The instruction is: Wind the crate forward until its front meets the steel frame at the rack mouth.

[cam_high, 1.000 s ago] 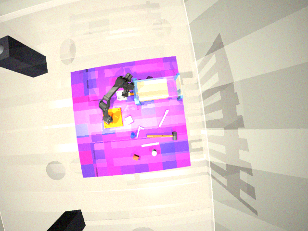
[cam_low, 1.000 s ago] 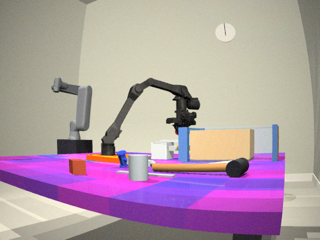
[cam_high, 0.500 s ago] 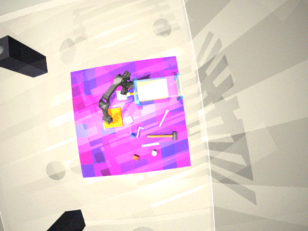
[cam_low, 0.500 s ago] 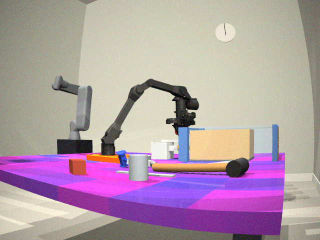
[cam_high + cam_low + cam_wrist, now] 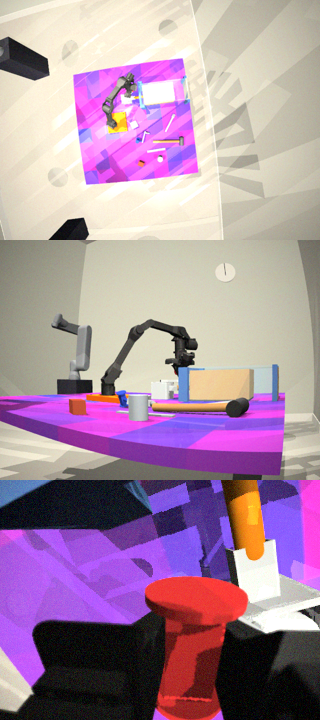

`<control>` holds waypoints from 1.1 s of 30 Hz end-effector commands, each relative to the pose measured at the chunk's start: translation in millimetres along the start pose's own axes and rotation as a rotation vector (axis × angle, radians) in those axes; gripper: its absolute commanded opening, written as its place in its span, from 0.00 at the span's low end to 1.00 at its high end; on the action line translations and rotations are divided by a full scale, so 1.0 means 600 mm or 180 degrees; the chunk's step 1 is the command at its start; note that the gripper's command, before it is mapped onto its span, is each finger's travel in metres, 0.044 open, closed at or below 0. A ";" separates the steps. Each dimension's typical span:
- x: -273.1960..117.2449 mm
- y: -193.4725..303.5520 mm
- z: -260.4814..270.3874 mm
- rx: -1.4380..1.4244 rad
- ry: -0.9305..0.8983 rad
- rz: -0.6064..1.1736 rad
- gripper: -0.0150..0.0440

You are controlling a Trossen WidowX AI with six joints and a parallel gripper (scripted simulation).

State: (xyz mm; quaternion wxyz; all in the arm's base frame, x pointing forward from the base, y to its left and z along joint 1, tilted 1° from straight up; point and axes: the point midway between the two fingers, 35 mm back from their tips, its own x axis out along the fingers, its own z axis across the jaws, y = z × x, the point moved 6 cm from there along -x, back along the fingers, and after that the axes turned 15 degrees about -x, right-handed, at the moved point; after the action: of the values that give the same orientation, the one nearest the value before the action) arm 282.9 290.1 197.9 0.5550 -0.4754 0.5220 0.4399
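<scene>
My gripper (image 5: 132, 91) (image 5: 176, 370) (image 5: 185, 608) is shut on the red knob (image 5: 196, 597) of the winch handle, beside the white winch (image 5: 126, 99) (image 5: 159, 390). A thin arm (image 5: 168, 380) shows over the winch top; the key and hole are hidden. An orange strap (image 5: 136, 97) (image 5: 248, 522) runs from the winch to the cubby. The crate (image 5: 158, 93) (image 5: 219, 384) sits flat in the clear-panelled cubby, its front at or very close to the blue mouth frame (image 5: 141, 103) (image 5: 183, 384); any small gap cannot be made out.
A hammer (image 5: 166, 141) (image 5: 191, 407), a wrench (image 5: 169, 124), a flat bar (image 5: 156, 150), an angled white tool (image 5: 143, 137), a blue piece (image 5: 122, 398), a grey cylinder (image 5: 138, 407) and an orange block (image 5: 77, 406) lie or stand away from the winch. The frame post is close beside my gripper.
</scene>
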 end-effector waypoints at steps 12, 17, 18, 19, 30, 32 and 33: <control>-0.005 0.058 0.035 -0.0132 -0.0092 0.0112 0.25; -0.005 0.069 0.039 -0.0132 -0.0093 0.0114 0.25; -0.005 0.071 0.040 -0.0132 -0.0093 0.0114 0.25; -0.006 0.074 0.040 -0.0132 -0.0093 0.0115 0.25; -0.006 0.098 0.045 -0.0132 -0.0094 0.0119 0.25; -0.007 0.102 0.045 -0.0132 -0.0095 0.0120 0.25; -0.007 0.105 0.046 -0.0132 -0.0095 0.0120 0.25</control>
State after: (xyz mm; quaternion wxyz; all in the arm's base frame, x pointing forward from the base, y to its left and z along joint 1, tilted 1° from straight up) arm 247.6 317.9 197.1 0.5595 -0.4729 0.5136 0.4466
